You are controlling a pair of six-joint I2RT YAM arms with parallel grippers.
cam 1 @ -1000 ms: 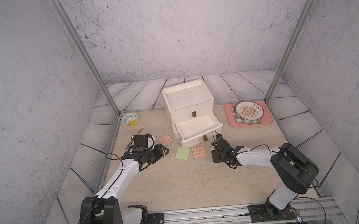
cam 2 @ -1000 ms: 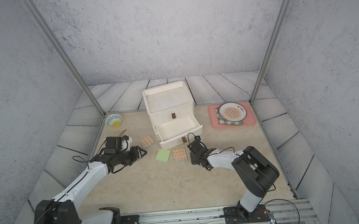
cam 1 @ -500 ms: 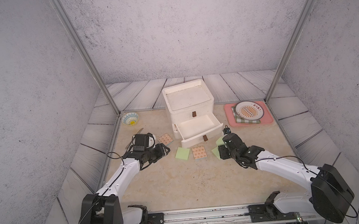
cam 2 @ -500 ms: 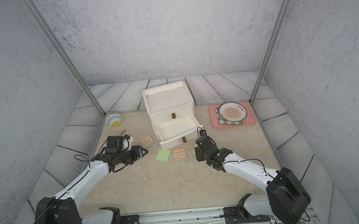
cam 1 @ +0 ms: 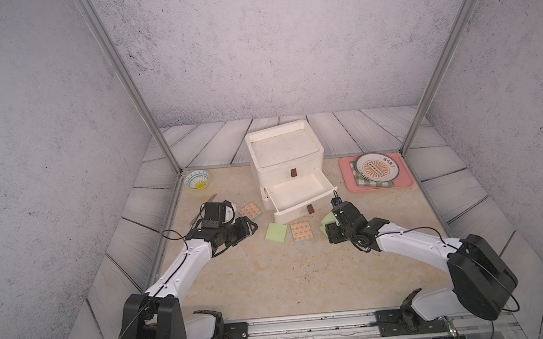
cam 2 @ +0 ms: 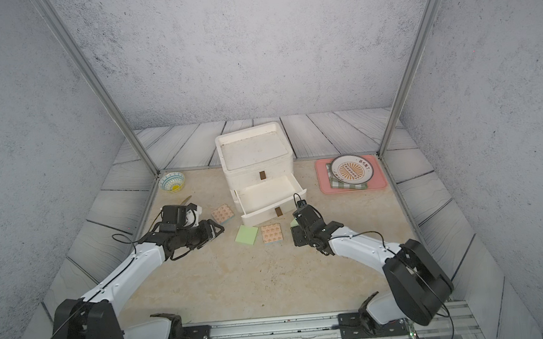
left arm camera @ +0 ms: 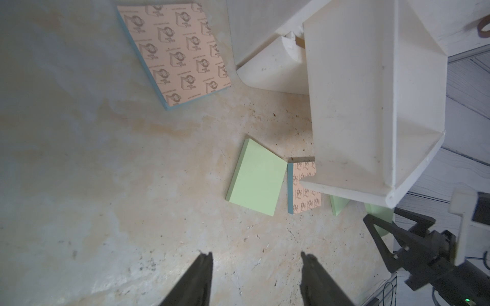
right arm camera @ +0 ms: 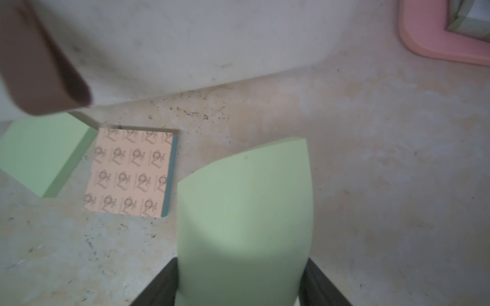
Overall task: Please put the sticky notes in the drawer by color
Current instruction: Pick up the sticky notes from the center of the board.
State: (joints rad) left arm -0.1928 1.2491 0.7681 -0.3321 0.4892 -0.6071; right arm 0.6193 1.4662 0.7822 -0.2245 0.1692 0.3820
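White drawer chest (cam 1: 277, 173) is sitting mid-frame in both top views. The drawer below its top one (cam 1: 293, 213) is standing pulled out, showing a bare white floor. Right gripper (right arm camera: 240, 265) is clamping a light green sticky pad (right arm camera: 244, 206) by its edges, the pad bowing between the fingers, just in front of that open drawer's right corner and not inside it. Left gripper (left arm camera: 256, 257) is hanging spread over bare table left of centre, gripping nothing. Lying by the drawer front are a second green pad (cam 1: 276, 232) and an orange-patterned pad (cam 1: 301, 231) just beside it. Another orange-patterned pad (cam 1: 250, 210) is lying left of the chest. Pink tray (cam 1: 351, 184) at right is carrying a checked cloth (cam 1: 374, 184) with a plate (cam 1: 376, 167) on top. Small patterned bowl (cam 1: 197, 179) is sitting at left.
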